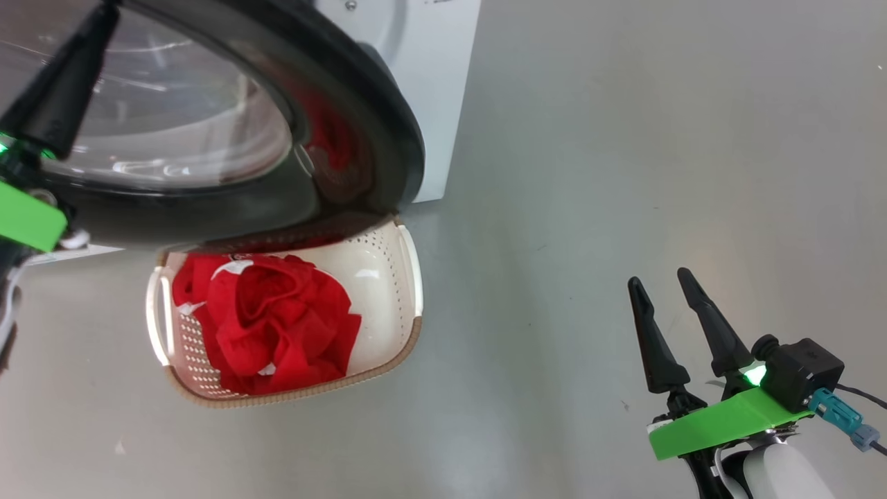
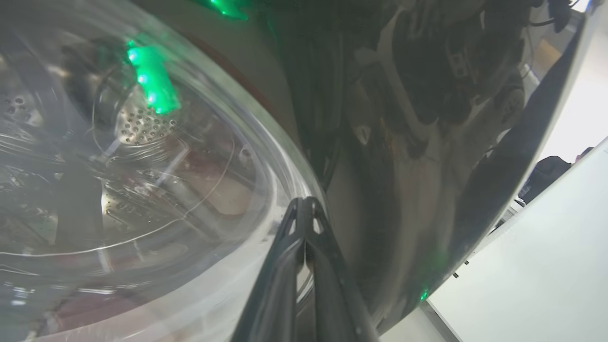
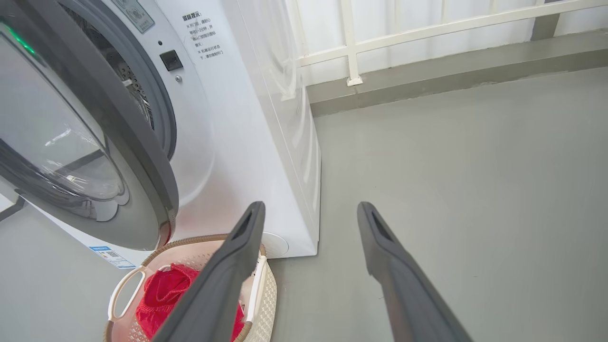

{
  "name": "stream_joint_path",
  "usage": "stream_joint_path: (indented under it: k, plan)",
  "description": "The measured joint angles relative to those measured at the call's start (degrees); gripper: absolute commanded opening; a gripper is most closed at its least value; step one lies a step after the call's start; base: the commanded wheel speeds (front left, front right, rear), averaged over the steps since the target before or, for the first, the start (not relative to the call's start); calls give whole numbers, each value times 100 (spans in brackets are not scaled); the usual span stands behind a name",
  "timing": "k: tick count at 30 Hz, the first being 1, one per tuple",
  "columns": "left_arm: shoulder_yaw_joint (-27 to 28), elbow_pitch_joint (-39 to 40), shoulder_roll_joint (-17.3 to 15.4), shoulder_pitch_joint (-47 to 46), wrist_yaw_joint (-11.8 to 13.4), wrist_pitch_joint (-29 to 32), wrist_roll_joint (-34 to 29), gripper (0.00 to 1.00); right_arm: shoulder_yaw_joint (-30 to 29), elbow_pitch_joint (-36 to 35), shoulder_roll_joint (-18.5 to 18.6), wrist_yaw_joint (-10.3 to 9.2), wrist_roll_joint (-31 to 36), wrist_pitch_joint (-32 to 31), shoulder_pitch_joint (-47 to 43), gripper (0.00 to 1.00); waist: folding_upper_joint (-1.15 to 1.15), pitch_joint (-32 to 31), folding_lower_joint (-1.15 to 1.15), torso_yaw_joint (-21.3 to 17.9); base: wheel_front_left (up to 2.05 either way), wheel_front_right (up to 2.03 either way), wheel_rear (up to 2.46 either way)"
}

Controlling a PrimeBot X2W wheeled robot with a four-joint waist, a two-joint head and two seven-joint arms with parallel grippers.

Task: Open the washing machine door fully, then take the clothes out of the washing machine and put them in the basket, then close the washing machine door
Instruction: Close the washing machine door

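The washing machine door (image 1: pixel 388 125) stands swung out from the front of the washing machine (image 1: pixel 443 83), partly open, with a gap between its black rim and the machine's opening in the right wrist view. The left hand (image 1: pixel 107 10) is at the outer face of that door. Its two fingers are pressed together with nothing between them, and in the left wrist view the tips (image 2: pixel 304 202) lie right where the clear glass bowl meets the glossy rim; whether they actually touch cannot be told. The perforated drum (image 2: pixel 142 126) shows through the glass.

The basket (image 1: pixel 412 277) sits on the floor (image 1: pixel 624 138) directly in front of the washing machine, under the door's lower edge. The red clothes (image 1: pixel 270 319) lie bundled inside it, filling the half farther from the machine's corner.

The right hand (image 1: pixel 658 277) hangs over bare floor, well out from the washing machine's front corner and well apart from the basket and clothes. Its fingers are spread wide and hold nothing.
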State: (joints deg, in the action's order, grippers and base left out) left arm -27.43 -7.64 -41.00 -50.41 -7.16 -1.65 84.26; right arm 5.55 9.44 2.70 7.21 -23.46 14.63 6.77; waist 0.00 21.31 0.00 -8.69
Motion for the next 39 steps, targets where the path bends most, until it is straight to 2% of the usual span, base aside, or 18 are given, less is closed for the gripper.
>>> stream_joint_path:
  k: [11,22,26,27,28,29,30,31,32,33,39]
  plan:
    - [-286,-300,-96,-289,0,-378,62,0,-1,-14,-1,0,-27,0,60,100,0,78,0,-79,0,0,0]
    - [-581,-186,-104,-140,0,-670,327,0,-59,5,-1,0,42,0,58,100,0,-71,0,134,0,0,0]
    - [-633,-118,-96,199,0,-884,380,34,-104,16,0,0,127,0,53,100,0,-163,0,271,0,0,0]
    - [-638,-107,-83,282,0,-934,407,40,-110,23,0,0,219,0,50,100,0,-187,0,310,0,0,0]
    - [-649,-94,-73,363,0,-977,409,40,-111,30,0,0,257,0,46,100,0,-212,0,350,0,0,0]
    - [-667,-82,-62,439,0,-1016,407,47,-116,36,0,0,271,0,41,100,0,-237,0,390,0,0,0]
    - [-672,-77,-36,521,0,-1065,408,61,-125,41,0,0,292,0,34,100,0,-263,0,432,0,0,0]
    - [-676,-71,-5,604,0,-1109,408,81,-134,45,0,0,301,0,29,100,0,-291,0,471,0,0,0]
    - [-678,-65,27,692,0,-1118,405,93,-140,48,1,0,323,0,19,100,0,-320,0,512,0,0,0]
    - [-682,-65,64,777,0,-1165,404,100,-143,53,1,0,349,0,-1,100,0,-350,0,551,0,0,0]
    - [-673,-74,291,1231,0,-1258,348,100,-180,99,0,0,400,0,-208,100,0,-526,0,747,0,0,0]
